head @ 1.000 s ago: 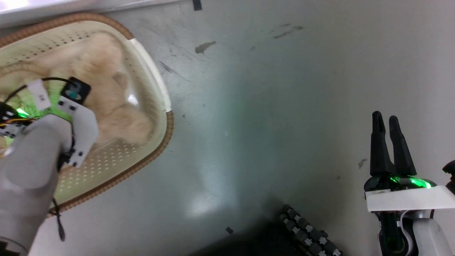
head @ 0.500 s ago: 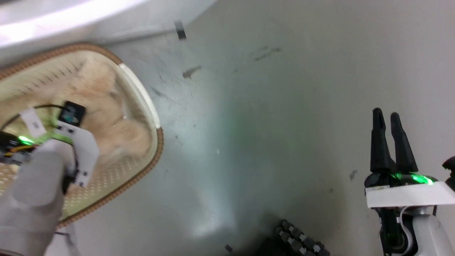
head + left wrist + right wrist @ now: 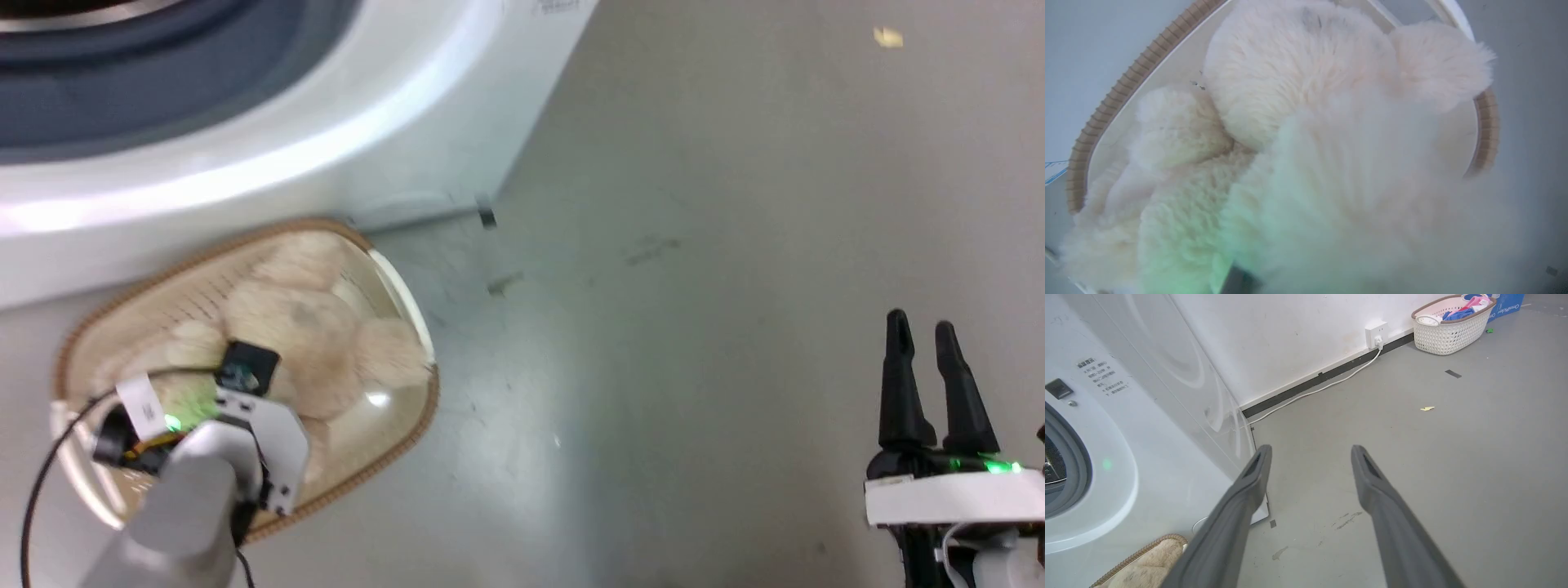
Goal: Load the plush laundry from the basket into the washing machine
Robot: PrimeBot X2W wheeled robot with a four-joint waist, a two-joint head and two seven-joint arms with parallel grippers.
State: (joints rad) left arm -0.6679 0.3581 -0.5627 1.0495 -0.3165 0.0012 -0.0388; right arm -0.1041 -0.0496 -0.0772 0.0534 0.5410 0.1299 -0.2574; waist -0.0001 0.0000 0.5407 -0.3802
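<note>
Fur of the cream teddy bear (image 3: 1298, 81) lies close under the left wrist camera, tinted green near the bottom edge. The bear is in the basket (image 3: 1106, 118), whose brown woven-look rim curves round it. One rounded limb reaches up to the rim at that view's upper right. Of the left gripper (image 3: 1240, 282) there is just a dark sliver sunk in the pile, so I cannot tell whether its fingers are apart or closed on the bear.

The head view gives the wider setting. The basket stands on the grey floor (image 3: 694, 327), right against the front of the white washing machine (image 3: 343, 147) and below its grey door seal. The pale left forearm (image 3: 188, 506) comes down over the bear from the lower left. At the lower right, the right gripper (image 3: 921, 321) hangs over bare floor, well away from the basket. Its two dark fingers are apart and hold nothing.

The right wrist view looks between those spread fingers, past the washer's side panel to a white wall. It takes in a wall socket (image 3: 1376, 335) with a white cable (image 3: 1314, 390) along the skirting. A second basket of coloured clothes (image 3: 1449, 330) stands far off, and a yellow scrap (image 3: 1427, 408) lies on the floor. A corner of the bear's basket peeks in at the bottom left.
</note>
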